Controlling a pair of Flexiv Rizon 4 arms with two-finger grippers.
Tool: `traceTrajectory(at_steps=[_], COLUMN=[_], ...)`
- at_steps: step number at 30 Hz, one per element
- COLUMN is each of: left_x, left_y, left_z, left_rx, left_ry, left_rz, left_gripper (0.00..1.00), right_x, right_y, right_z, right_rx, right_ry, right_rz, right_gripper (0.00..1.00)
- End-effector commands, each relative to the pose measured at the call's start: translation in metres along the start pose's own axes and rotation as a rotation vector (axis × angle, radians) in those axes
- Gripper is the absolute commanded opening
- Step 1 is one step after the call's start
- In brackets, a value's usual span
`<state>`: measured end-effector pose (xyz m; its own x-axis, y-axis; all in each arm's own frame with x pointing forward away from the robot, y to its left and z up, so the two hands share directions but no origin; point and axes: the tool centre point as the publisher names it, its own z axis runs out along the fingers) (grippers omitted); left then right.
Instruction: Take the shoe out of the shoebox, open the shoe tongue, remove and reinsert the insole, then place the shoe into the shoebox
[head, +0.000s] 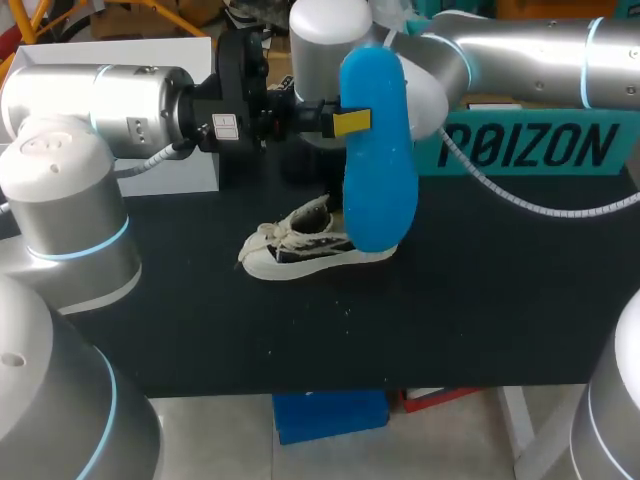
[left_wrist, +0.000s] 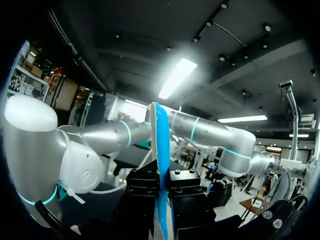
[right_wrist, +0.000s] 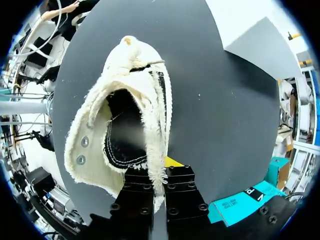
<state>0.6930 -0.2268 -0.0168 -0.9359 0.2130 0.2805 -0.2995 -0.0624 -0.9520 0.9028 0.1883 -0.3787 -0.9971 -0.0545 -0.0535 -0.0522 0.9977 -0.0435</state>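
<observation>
Above the black surface (head: 480, 300), the left tool (left_wrist: 161, 182) grips the blue foam insole (head: 380, 160) upright over the cream canvas shoe (head: 310, 245), whose collar the right tool (right_wrist: 159, 175) pinches. Removal looks done; next, the insole's toe must be lowered into the opening

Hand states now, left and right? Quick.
Left hand: shut on the blue insole.
Right hand: shut on the shoe, at its collar edge.

Head view: insole (head: 378, 160) blocks the heel of the shoe (head: 295, 245) and the right gripper (right_wrist: 159, 172) there; shoebox (head: 540, 150) partly behind the right arm (head: 530, 60). Left wrist view: insole's lower end runs off frame, left gripper (left_wrist: 160, 187) yellow tips hidden. Shoe interior visible in the right wrist view.
</observation>
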Motion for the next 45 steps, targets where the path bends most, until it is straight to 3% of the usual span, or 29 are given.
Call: traceTrajectory(at_steps=[1,7,12,19,22,30,45], left_x=[0.0,0.0,0.0,0.0,0.0,0.0,0.0], left_y=[0.001,0.001,0.001,0.001,0.001,0.001,0.001], left_z=[0.002,0.002,0.002,0.002,0.002,0.002,0.002], left_rx=[0.002,0.002,0.002,0.002,0.002,0.002,0.002], left_ry=[-0.004,-0.004,-0.004,-0.004,-0.004,-0.004,-0.004], left_rz=[0.002,0.002,0.002,0.002,0.002,0.002,0.002], left_gripper=[0.0,0.0,0.0,0.0,0.0,0.0,0.0], right_x=[-0.005,-0.017,-0.024,-0.02,-0.013,0.002,0.011], right_y=[-0.011,-0.028,-0.036,-0.046,-0.048,-0.048,-0.04], right_z=[-0.023,-0.035,-0.044,-0.055,-0.059,-0.061,-0.032], right_rx=[0.071,0.185,0.212,0.201,0.183,0.139,0.111], right_ry=[-0.036,-0.047,-0.041,0.005,0.016,0.033,0.076], right_rz=[0.135,0.483,0.827,1.273,1.392,1.592,1.706], right_gripper=[0.0,0.0,0.0,0.0,0.0,0.0,0.0])
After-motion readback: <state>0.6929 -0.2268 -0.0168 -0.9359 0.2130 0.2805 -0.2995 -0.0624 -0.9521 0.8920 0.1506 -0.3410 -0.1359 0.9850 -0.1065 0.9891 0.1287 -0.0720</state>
